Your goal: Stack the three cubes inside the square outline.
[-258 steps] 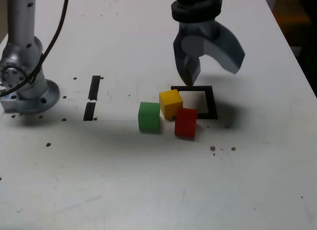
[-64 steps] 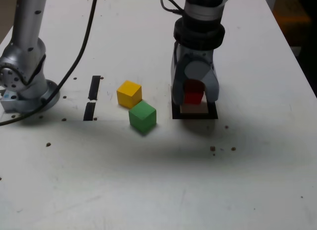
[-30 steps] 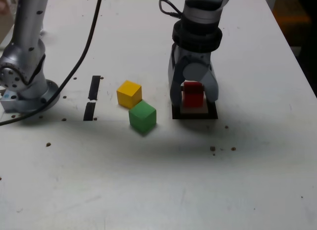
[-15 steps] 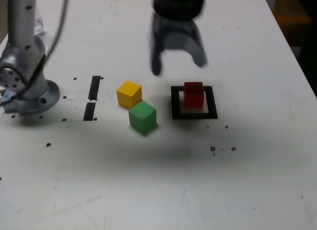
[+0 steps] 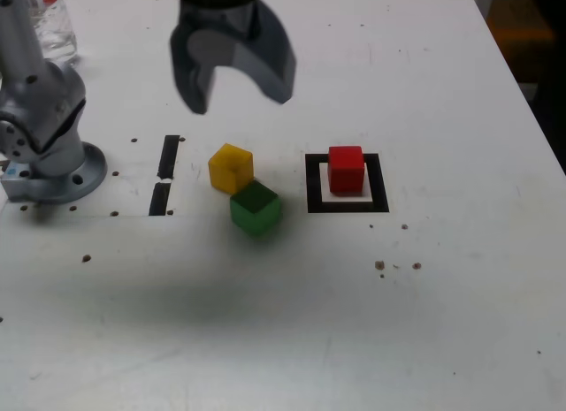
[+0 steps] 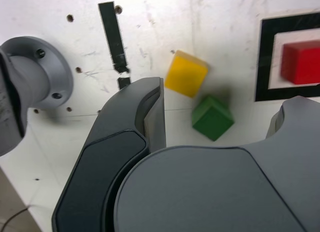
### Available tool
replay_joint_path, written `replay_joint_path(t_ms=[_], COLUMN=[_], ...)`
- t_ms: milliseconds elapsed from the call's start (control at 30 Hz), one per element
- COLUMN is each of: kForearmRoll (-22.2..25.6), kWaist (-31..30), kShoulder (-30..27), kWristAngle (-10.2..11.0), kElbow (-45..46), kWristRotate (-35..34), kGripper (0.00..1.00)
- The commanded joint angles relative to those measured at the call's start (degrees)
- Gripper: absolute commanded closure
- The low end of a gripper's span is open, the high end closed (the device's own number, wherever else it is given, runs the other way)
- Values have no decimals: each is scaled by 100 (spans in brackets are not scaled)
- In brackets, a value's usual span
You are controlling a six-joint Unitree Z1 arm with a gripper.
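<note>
The red cube stands alone inside the black square outline. To the exterior view's left of the outline the yellow cube and the green cube lie on the table, touching at a corner. My gripper hangs open and empty high above the table, behind the yellow cube. In the wrist view a finger shows on each side of the yellow and green cubes.
The arm's round metal base is bolted at the exterior view's left. Two short black tape strips lie between base and cubes. Small dark specks dot the white table. The table's right edge runs well to the right of the outline.
My gripper let go of the red cube inside the outline, opened, rose, and swung to the exterior view's left, over the yellow cube. The cubes stayed put.
</note>
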Motion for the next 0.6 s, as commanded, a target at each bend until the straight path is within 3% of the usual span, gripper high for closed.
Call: replay_joint_path(t_ms=[0, 167, 567], kForearmRoll=[-13, -28, -431], kWaist=[-28, -147, -150], kShoulder=[-58, -183, -132], kWristAngle=[1, -22, 61], kElbow=[28, 572, 1225], kWristRotate=[-20, 78, 1367], kGripper=[1, 6, 7])
